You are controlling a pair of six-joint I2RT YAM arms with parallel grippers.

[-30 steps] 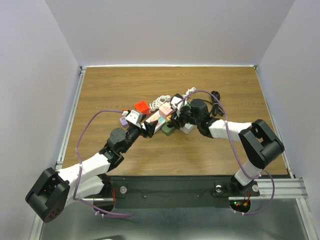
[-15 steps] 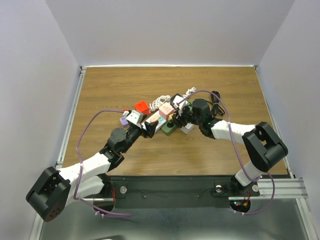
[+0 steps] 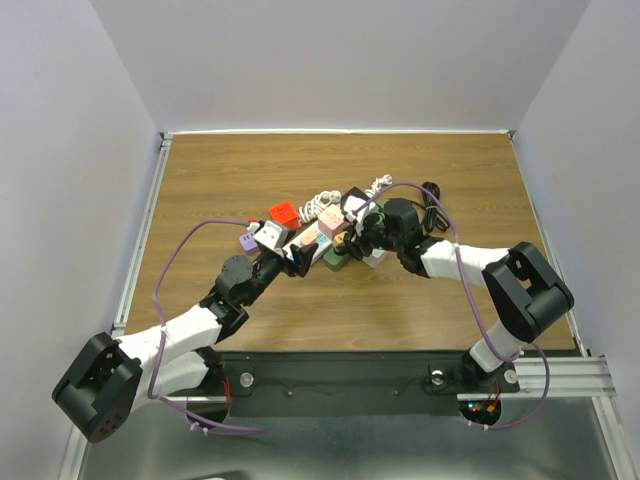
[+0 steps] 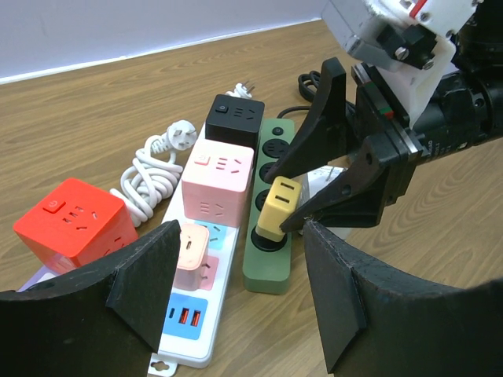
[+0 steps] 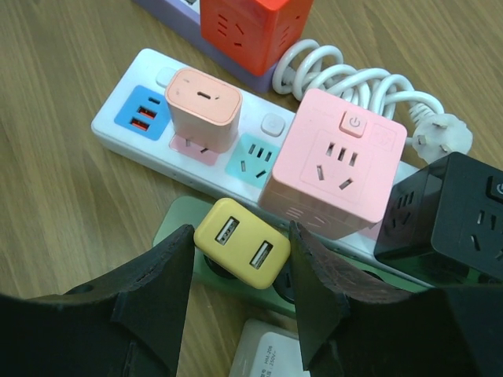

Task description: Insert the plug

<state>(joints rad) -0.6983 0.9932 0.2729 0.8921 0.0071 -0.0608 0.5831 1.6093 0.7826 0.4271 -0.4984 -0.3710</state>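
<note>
Two USB slots (image 5: 228, 230) top the yellow plug (image 5: 244, 246) pinched by right gripper (image 5: 240, 236); left gripper (image 4: 240, 236) spread wide.

Brown wood-grain counter (image 5: 63, 196): smooth, low sheen. Small yellow plastic USB plug (image 5: 241, 243): satin. Long green plastic power strip (image 4: 266, 271): matt. Right jaws: matt black plastic. White coiled cable (image 5: 338, 78): glossy.

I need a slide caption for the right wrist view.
Right fingers hold a yellow plug at the green power strip.
</note>
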